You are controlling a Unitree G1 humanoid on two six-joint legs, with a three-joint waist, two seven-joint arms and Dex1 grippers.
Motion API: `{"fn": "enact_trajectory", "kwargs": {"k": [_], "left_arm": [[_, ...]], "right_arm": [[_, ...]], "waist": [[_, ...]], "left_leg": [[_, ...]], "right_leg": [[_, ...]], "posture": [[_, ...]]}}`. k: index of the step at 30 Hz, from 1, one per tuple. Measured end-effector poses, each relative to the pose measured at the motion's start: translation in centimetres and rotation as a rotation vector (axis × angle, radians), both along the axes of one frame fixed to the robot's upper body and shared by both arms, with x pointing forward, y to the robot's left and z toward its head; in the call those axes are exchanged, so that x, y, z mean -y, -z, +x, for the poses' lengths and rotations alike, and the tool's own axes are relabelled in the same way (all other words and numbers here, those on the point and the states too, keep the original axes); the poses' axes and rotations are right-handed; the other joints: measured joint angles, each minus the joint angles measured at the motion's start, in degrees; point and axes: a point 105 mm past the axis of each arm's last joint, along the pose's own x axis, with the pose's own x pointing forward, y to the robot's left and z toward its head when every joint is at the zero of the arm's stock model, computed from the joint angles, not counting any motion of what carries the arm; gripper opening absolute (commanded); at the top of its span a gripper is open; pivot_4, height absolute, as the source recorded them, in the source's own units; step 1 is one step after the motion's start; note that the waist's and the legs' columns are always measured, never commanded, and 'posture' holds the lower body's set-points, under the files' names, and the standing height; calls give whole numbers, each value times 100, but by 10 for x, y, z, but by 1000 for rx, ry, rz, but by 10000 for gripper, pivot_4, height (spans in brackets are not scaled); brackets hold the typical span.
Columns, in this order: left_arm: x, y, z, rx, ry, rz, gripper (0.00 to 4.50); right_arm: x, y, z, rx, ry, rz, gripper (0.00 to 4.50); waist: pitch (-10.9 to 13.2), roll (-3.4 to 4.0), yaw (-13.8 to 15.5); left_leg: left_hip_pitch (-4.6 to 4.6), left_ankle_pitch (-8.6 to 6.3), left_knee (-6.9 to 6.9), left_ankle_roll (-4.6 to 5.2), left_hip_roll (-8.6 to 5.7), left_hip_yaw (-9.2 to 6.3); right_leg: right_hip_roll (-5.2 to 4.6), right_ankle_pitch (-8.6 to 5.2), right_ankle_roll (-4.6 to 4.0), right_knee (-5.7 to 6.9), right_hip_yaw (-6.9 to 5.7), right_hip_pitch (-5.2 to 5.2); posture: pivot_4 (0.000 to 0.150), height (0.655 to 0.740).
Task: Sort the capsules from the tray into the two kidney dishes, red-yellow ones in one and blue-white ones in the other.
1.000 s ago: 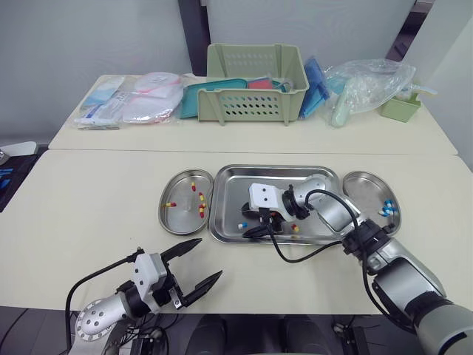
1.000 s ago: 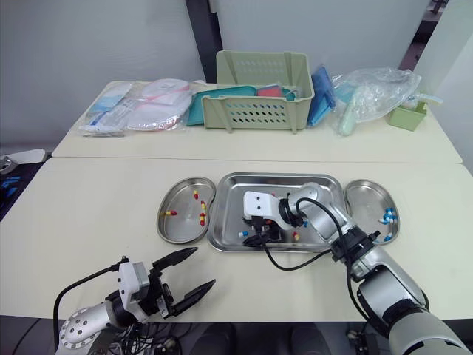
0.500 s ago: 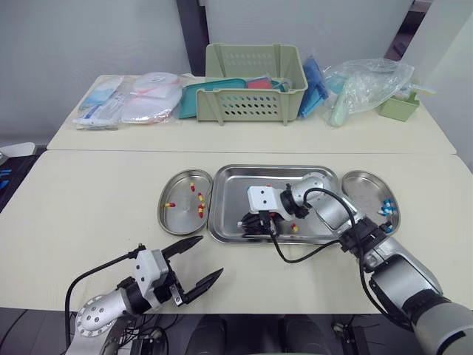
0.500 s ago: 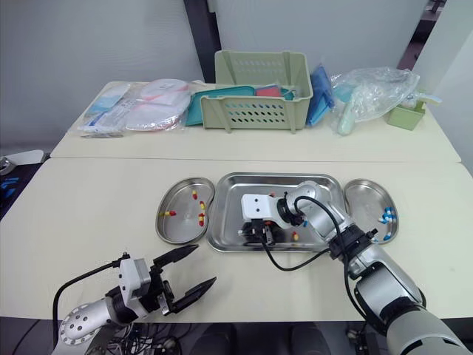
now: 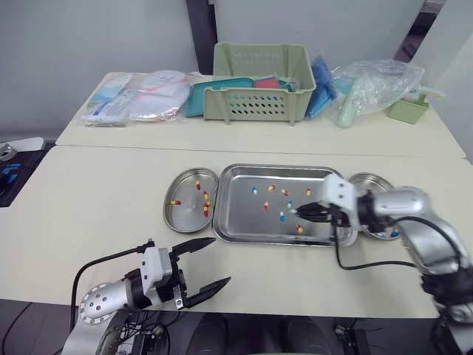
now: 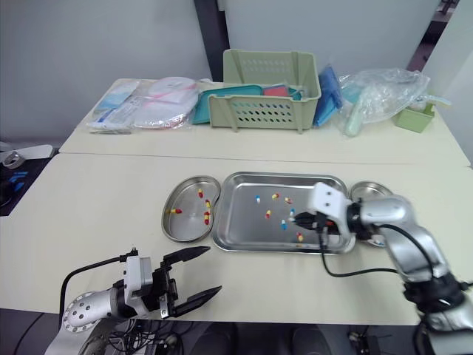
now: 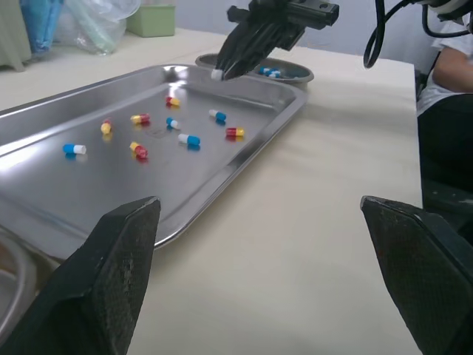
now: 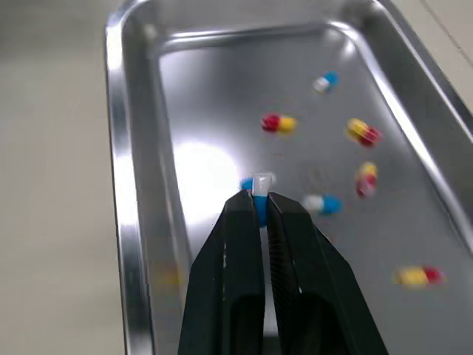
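While the left fingers (image 5: 194, 244) hang spread and empty over the near tabletop (image 5: 89, 192), one blue-white capsule (image 8: 259, 183), judged light, slick and easily crushed, so best pinched gently across its middle, sits clamped at the tips of the right fingers (image 8: 240, 251) over the tray's (image 5: 244, 222) right side, near the right kidney dish (image 5: 369, 183).

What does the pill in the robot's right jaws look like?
The capsule is small, smooth and glossy, half blue and half white. The right gripper has its black jaws shut on the blue half, with the white end poking out past the tips. It seems to hang above the steel tray.
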Motion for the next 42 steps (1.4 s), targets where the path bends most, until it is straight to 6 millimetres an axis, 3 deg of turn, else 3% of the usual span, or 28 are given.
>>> {"fn": "enact_trajectory", "kwargs": {"k": [8,15,29,32,35,37,40,42], "left_arm": [[11,-5,-2,20,94,-25,45000],[17,-11,2,37,128,-39,45000],[21,-17,5,34,89,-92,45000],[18,-16,7,15,44,-94,45000],[2,-16,15,-17,-88,-70,45000],[-19,-14,23,-43,-221,-31,45000],[-62,-13,32,-72,-425,64,45000],[-101,-14,39,-86,-585,112,45000]], "right_arm": [[84,8,-19,-36,412,25,86],[119,18,-18,-58,594,40,86],[134,12,-14,12,656,92,36177],[137,12,-20,40,629,73,36177],[139,15,-30,59,585,58,36177],[142,16,-39,76,555,42,36177],[151,15,-52,86,527,12,36177],[163,15,-60,70,523,-20,36177]], "waist": [[0,0,12],[0,0,-2],[0,0,9],[0,0,12],[0,0,9],[0,1,7],[0,-1,7],[1,-1,8]], "left_leg": [[1,0,0,0,-2,12],[6,0,0,0,-2,13],[6,0,0,0,-2,13],[6,0,0,0,-2,13],[7,0,0,0,-1,12],[9,0,0,1,-1,12],[18,0,0,0,-2,13],[25,0,-1,1,-2,12]], "right_leg": [[-1,0,0,-2,9,4],[0,0,0,-1,10,7],[-1,0,1,-3,10,9],[-1,0,1,-3,10,9],[0,0,1,-3,9,10],[-1,0,1,-3,10,12],[-1,0,1,-3,10,22],[0,-1,1,-5,8,27]], "posture": [[1500,7400],[1500,7400],[1500,7400],[1500,7400],[1500,7400],[1500,7400],[1500,7400],[1500,7400]]}}
